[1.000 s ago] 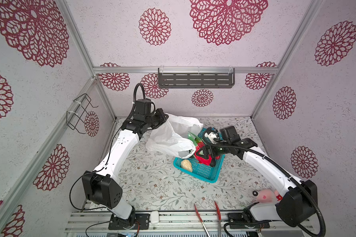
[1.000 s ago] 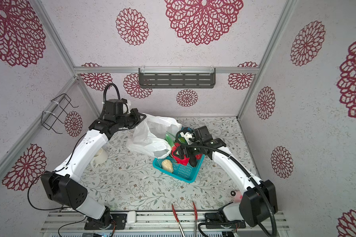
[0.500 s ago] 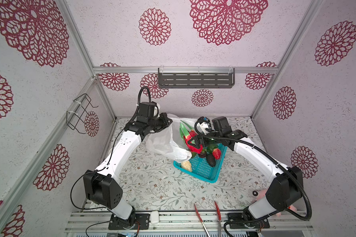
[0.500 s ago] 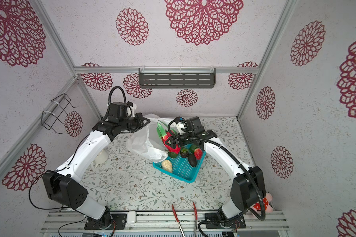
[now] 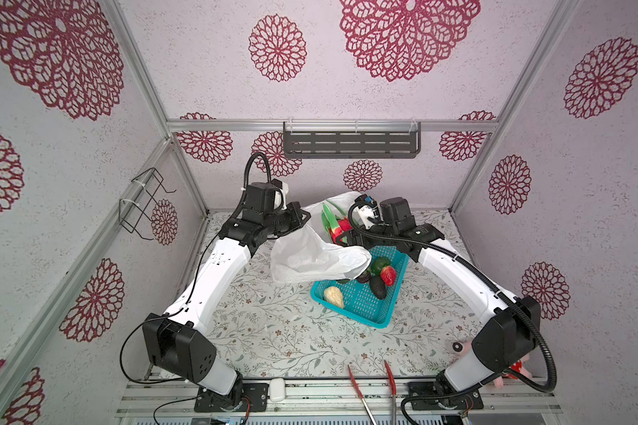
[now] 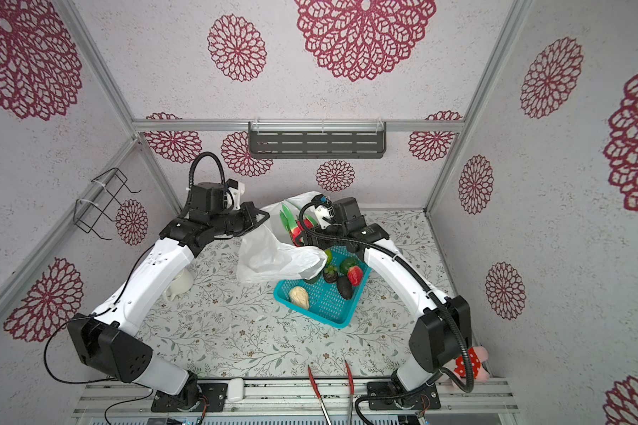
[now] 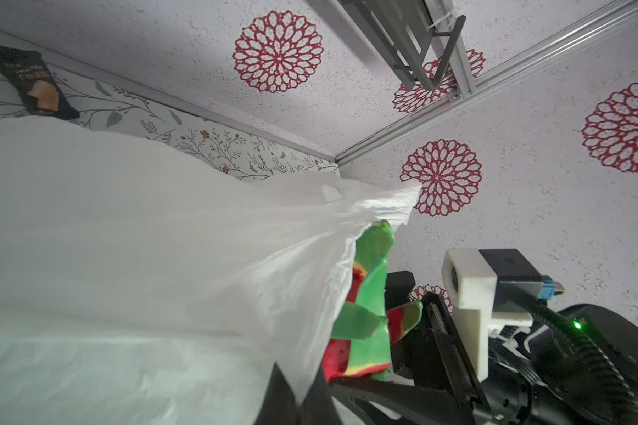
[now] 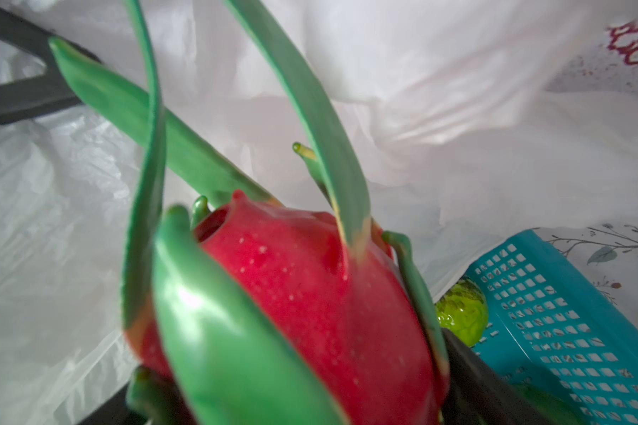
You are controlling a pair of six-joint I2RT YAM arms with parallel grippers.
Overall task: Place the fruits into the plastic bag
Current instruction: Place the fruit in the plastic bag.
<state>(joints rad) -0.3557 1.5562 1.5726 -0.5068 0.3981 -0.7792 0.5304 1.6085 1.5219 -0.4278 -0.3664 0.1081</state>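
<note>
The translucent white plastic bag [image 5: 310,254] [image 6: 269,257] hangs over the table, its lower end draped on the teal basket's near-left rim. My left gripper [image 5: 304,217] [image 7: 302,401] is shut on the bag's upper edge. My right gripper [image 5: 341,235] [image 8: 299,390] is shut on the red dragon fruit [image 5: 334,226] [image 7: 365,323] [image 8: 310,294], held at the bag's opening with its green leaves pointing up. In the basket lie a pale pear-like fruit [image 5: 334,296], an avocado [image 5: 378,287], a strawberry [image 5: 388,275], a green round fruit [image 5: 379,264] and a small dark one [image 5: 363,276].
The teal perforated basket [image 5: 369,312] [image 8: 568,331] stands right of centre. A pink plush toy [image 6: 472,362] lies by the right arm's base. Red tongs [image 5: 361,390] rest at the front edge. A white mug [image 6: 179,283] sits under the left arm. A dark snack packet [image 7: 34,84] lies behind the bag.
My right arm lifted the dragon fruit out of the basket and carried it back and left to the bag's mouth. My left gripper shifted right with the bag's edge.
</note>
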